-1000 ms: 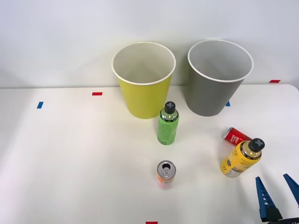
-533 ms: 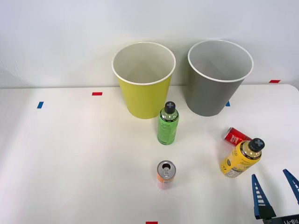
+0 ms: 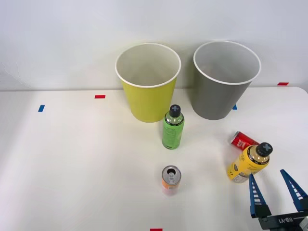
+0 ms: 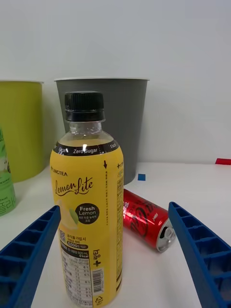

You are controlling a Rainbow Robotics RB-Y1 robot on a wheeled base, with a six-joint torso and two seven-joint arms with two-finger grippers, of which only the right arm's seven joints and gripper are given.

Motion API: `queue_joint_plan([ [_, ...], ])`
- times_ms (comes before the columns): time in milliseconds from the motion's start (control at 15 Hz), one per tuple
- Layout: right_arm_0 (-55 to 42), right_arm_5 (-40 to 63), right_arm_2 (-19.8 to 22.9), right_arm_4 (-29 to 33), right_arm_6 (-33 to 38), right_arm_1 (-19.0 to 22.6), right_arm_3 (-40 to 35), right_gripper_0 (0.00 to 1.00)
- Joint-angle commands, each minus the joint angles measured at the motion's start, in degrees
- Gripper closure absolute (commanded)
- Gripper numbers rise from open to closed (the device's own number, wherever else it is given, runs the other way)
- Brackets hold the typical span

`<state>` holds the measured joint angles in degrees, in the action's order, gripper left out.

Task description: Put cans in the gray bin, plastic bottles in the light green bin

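right blue ribbed pincer [image 3: 275,186]: spread wide | stout yellow-labelled plastic bottle with black cap [image 4: 88,202]: upright, just ahead, maybe between the fingers | red metal can [image 4: 144,219]: lying behind it

Upper centre: you have the tapered yellow-green plastic bin [image 3: 148,83], the tapered gray plastic bin [image 3: 226,79] to its right.
Centre: slim green plastic bottle [image 3: 173,128]; orange metal can [image 3: 170,179] below.
Lower right: stout yellow-labelled plastic bottle [image 3: 248,162], red metal can [image 3: 243,140] lying behind.

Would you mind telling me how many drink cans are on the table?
2: the orange can stands upright near the table's front centre; the red can lies on its side just behind the yellow bottle.
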<state>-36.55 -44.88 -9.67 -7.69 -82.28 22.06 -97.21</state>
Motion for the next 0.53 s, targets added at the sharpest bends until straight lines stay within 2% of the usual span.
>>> queue_joint_plan([
  [67,2.45,2.52,-0.26,-0.31,-0.34,0.27,0.01,0.23],
  [333,4.38,2.87,-2.90,-1.71,-1.13,0.71,0.01,0.23],
  [533,5.88,4.28,-3.16,-1.80,-1.66,0.71,0.01,0.23],
])
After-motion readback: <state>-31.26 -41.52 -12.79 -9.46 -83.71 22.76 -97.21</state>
